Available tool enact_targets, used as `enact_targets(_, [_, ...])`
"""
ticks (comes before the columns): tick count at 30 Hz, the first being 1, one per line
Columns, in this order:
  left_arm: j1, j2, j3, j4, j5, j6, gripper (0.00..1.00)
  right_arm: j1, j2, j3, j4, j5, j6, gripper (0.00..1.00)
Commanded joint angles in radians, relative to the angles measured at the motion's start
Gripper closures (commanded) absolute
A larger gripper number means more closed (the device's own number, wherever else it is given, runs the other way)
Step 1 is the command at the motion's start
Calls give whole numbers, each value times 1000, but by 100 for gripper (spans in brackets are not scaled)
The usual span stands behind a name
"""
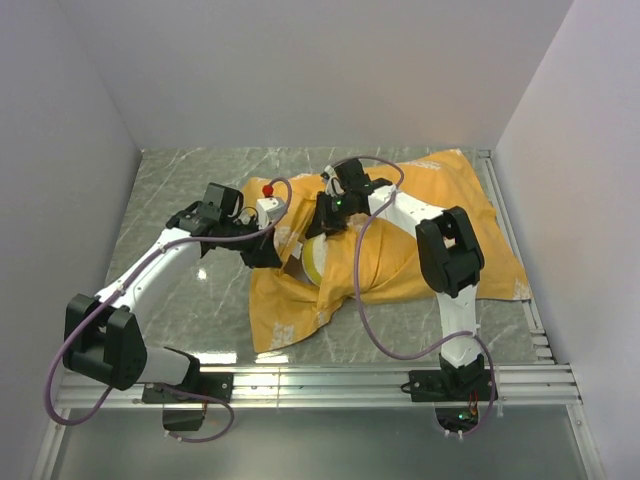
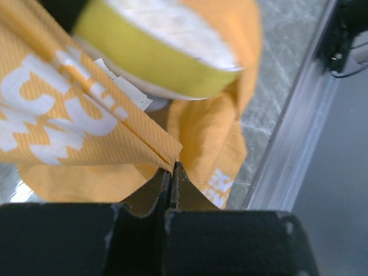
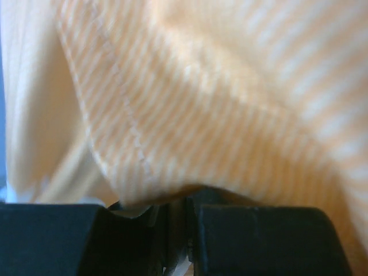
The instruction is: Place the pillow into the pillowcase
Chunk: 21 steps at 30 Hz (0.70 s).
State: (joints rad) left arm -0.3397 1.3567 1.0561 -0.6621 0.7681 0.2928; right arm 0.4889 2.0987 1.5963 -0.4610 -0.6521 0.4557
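The pillowcase lies orange-yellow side out across the right half of the table. One end of the pillow, cream with a yellow-green band, shows in its open left mouth. In the left wrist view the pillow hangs just past the fingertips. My left gripper is shut on a fold of the pillowcase's hem at the mouth's left side. My right gripper is at the far side of the mouth. Its jaws are nearly together, and striped orange pillowcase cloth drapes over them and fills that view.
The table is grey marble-patterned, with white walls on three sides. An aluminium rail runs along the near edge and another rail along the right side. A purple cable loops over the cloth in front of the right arm.
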Motion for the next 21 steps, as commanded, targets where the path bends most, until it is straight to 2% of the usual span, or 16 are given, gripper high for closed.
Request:
enact_targets(1, [-28,-4,48,-56,158,16,100,5,-42,27,179,212,148,100])
enact_targets(6, [-48,15,209,-207,301,40,100,19,-31,-35,280,366,339,100])
enact_targets(10, [-74,45,349,-260,370,-9,100,60,-28,-44,249,599,481,100])
enact_targets(13, [-78,59,406,-237,402,-99,100,95,4,-1,190,724,509,100])
enact_targets(15, [-71,56,400,-199,422,-176,100,121,18,11,174,759,486,100])
enact_targets(17, [-68,42,372,-130,398,-214,100,122,11,-5,203,665,476,100])
enact_targets(18, [-59,32,355,-110,390,-236,100,111,-3,-13,235,622,448,96])
enact_targets(19, [-45,27,337,-84,382,-244,100,103,-25,-41,260,565,422,83])
enact_targets(20, [-18,22,290,-70,343,-245,100,91,-64,-47,280,419,370,73])
enact_targets(21, [1,18,265,-56,330,-244,100,65,-83,-32,248,345,351,59])
